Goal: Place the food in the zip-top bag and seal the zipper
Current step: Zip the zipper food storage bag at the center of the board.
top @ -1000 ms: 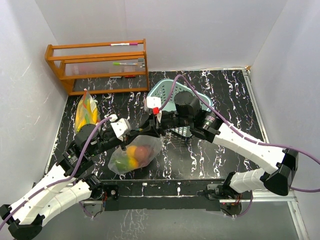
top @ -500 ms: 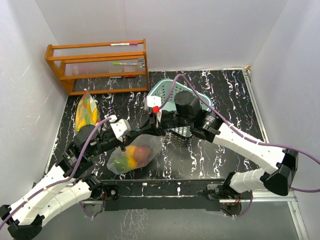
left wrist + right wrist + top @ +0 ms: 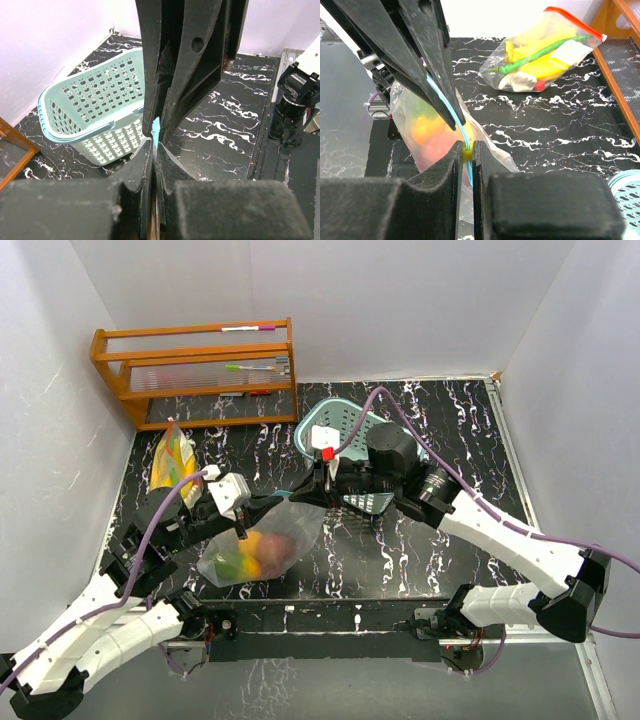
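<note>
The left claw (image 3: 154, 156) and right claw (image 3: 466, 152) each pinch the zipper (image 3: 451, 112) of the zip-top bag (image 3: 306, 527), fruit (image 3: 266, 545) inside.

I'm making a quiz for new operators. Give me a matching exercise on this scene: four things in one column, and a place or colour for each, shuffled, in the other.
1. blue-zipper bag
2. red-zipper bag
3. basket
4. wooden rack

A. orange-brown, farthest back on the left
B. far left, bananas inside
C. pale teal, mesh walls
D. front centre, red and orange fruit inside

Pairs: 1-D, 2-B, 3-C, 4-A.
</note>
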Robot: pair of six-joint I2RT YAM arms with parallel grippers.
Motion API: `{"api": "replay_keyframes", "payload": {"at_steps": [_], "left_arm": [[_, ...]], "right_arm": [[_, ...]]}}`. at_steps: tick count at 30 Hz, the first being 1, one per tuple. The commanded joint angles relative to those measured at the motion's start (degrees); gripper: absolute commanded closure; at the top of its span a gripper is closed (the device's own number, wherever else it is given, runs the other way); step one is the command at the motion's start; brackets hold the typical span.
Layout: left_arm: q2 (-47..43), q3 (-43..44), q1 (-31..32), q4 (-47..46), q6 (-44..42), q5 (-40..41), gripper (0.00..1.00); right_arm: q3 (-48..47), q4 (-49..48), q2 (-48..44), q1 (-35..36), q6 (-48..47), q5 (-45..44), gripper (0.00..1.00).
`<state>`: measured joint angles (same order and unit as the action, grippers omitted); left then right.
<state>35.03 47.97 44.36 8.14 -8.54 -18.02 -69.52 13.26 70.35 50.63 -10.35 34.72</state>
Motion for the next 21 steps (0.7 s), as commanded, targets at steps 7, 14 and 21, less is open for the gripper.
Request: {"api": "replay_keyframes", "payload": {"at_steps": [7,14,21], "left_arm": [[-2.6,6.5,-0.2,-2.1,-0.6,2.6,1.0],[-2.9,8.5,-0.2,-1.6,-2.9,10.5,1.0],[-3.2,9.4,-0.2,-2.0,-3.5,20.0,1.0]], "right_arm": [[3.0,4.7,-1.4,-3.4,-0.6,-2.1,0.92],[9.7,4.7,-3.5,-6.2,0.4,-3.6,0.92],[15.1,4.5,-5.1,-8.1,2.0,-3.5,0.92]]}}
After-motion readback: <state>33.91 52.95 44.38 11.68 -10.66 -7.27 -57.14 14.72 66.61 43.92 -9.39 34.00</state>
